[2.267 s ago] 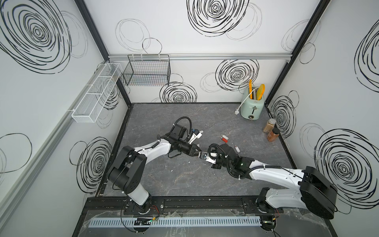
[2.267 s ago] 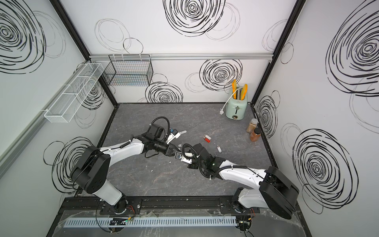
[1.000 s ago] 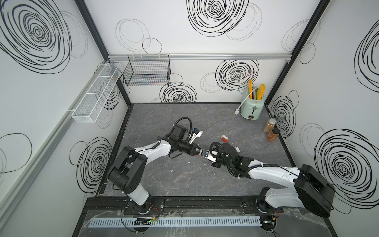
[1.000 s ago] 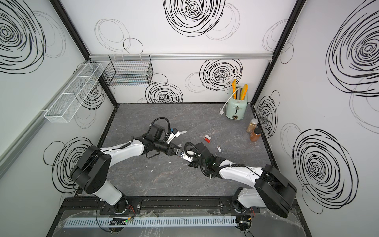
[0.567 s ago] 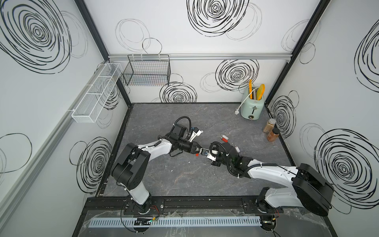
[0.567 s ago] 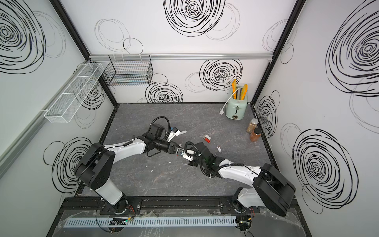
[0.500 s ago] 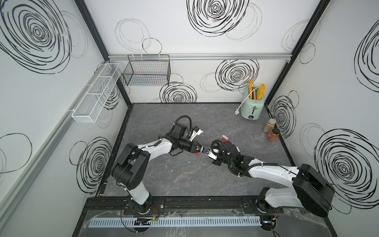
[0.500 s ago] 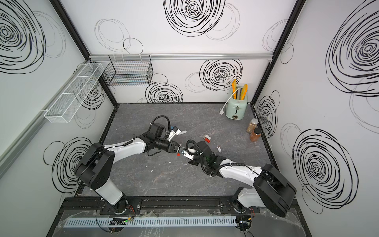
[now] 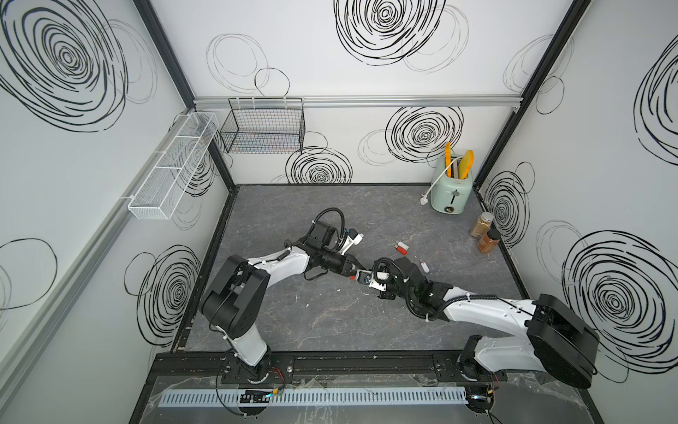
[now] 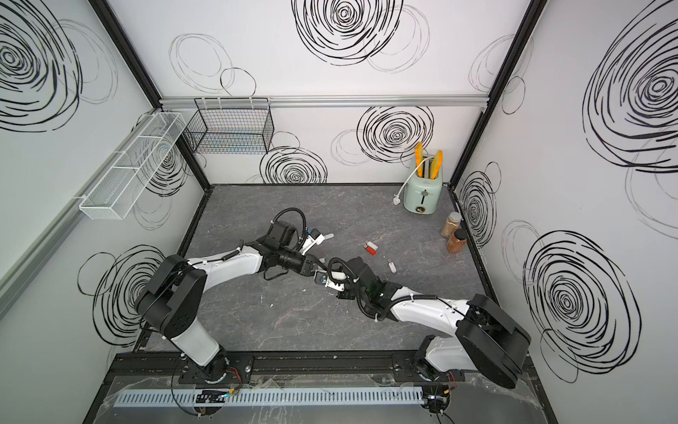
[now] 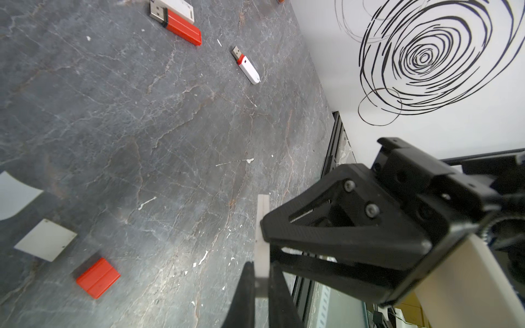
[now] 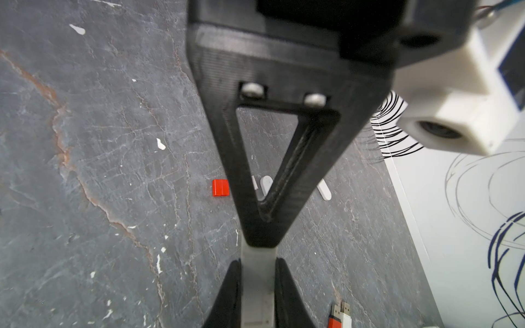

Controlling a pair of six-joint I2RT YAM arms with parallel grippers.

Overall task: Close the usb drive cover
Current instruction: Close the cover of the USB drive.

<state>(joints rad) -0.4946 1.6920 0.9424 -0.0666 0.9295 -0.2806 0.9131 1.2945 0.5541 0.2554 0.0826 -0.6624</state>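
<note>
A white usb drive [image 11: 262,227] hangs above mid-table, and both grippers hold it end to end. My left gripper [image 11: 261,272] is shut on one end. My right gripper [image 12: 258,267] is shut on the other end of the same white bar [image 12: 258,284]. The two meet tip to tip in both top views, left gripper [image 9: 355,271] against right gripper [image 9: 361,276]. The fingers hide the seam between drive and cover, so I cannot tell how far the cover sits on.
A loose red cap [image 11: 98,277] lies on the table under the grippers. Behind them lie a red and a white drive side by side [image 9: 402,248] and a white drive with a red collar [image 9: 424,265]. A toaster [image 9: 451,191] and spice jars [image 9: 486,235] stand at the back right.
Both grippers have stayed joined on the white drive. The right arm has crept a little toward the left one, and the meeting point has ended up about where it was.
</note>
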